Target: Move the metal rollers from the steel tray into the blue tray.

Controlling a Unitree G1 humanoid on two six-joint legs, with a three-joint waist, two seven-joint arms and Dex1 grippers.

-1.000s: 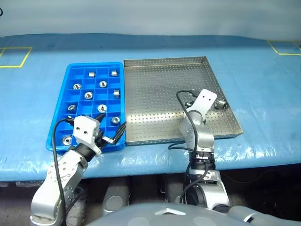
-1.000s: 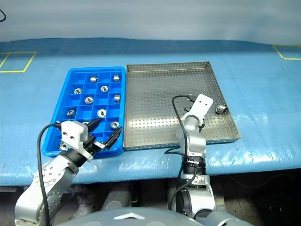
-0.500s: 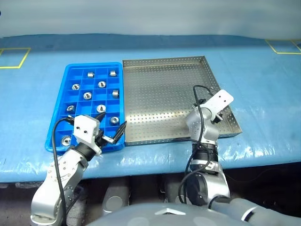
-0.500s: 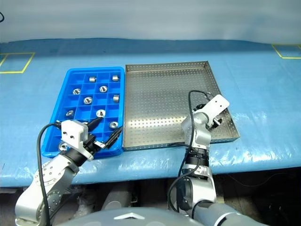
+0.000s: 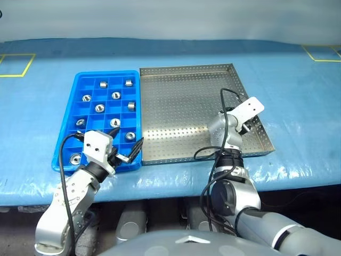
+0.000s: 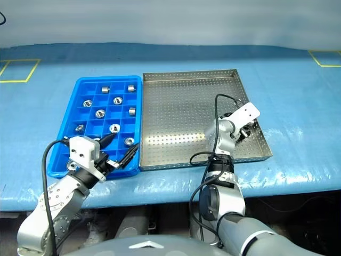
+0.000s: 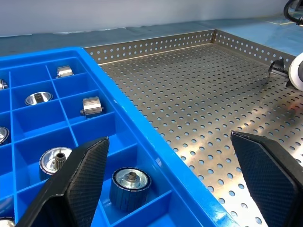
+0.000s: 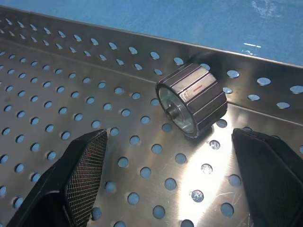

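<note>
The steel tray [image 5: 181, 106] lies in the middle of the table, with the blue tray [image 5: 106, 73] right beside it on the left. Several metal rollers [image 5: 99, 108] sit in the blue tray's compartments. One roller [image 8: 191, 99] lies on its side on the steel tray's perforated floor, against the right wall. My right gripper [image 8: 168, 137] is open just short of this roller, one finger to each side, not touching it. My left gripper [image 5: 127, 143] hangs open and empty over the blue tray's near right corner, and a roller [image 7: 130, 182] shows in the compartment below it.
A blue cover [image 5: 298, 90] spreads over the table, with yellow tape marks at its far left [image 5: 16, 64] and far right [image 5: 319, 53]. The table's front edge [image 5: 160, 186] runs just on my side of both wrists. Black cables loop off each wrist.
My right gripper has swung to the right across the steel tray to the roller at the right wall, and its fingers have opened wider. The left arm has kept still.
</note>
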